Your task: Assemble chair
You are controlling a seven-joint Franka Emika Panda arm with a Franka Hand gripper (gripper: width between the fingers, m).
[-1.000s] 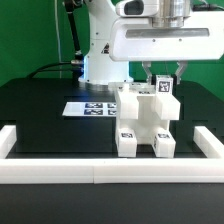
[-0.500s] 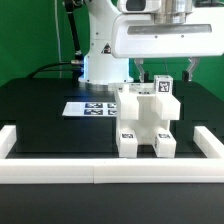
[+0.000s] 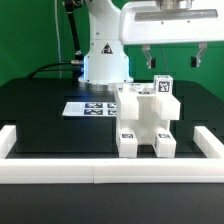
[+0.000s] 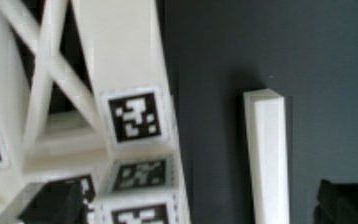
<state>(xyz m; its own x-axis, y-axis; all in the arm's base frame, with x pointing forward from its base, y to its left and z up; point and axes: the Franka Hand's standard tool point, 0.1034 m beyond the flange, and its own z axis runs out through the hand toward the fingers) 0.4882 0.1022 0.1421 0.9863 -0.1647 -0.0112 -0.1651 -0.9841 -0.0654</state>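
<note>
The white chair assembly (image 3: pixel 146 122) stands on the black table near the front rail, with black-and-white tags on its legs and top piece. My gripper (image 3: pixel 171 58) hangs above it, a little toward the exterior view's right, open and empty, both fingers clear of the chair. In the wrist view the tagged chair pieces (image 4: pixel 131 120) fill one side, and the dark fingertips (image 4: pixel 55 200) show at the frame edges, wide apart with nothing between them.
The marker board (image 3: pixel 88 108) lies flat behind the chair. White border rails (image 3: pixel 110 172) run along the front and sides; one rail shows in the wrist view (image 4: pixel 265 150). The robot base (image 3: pixel 103 60) stands at the back.
My gripper has moved up and sideways from around the chair's top piece, and its fingers now hang clear above it. The chair has not moved.
</note>
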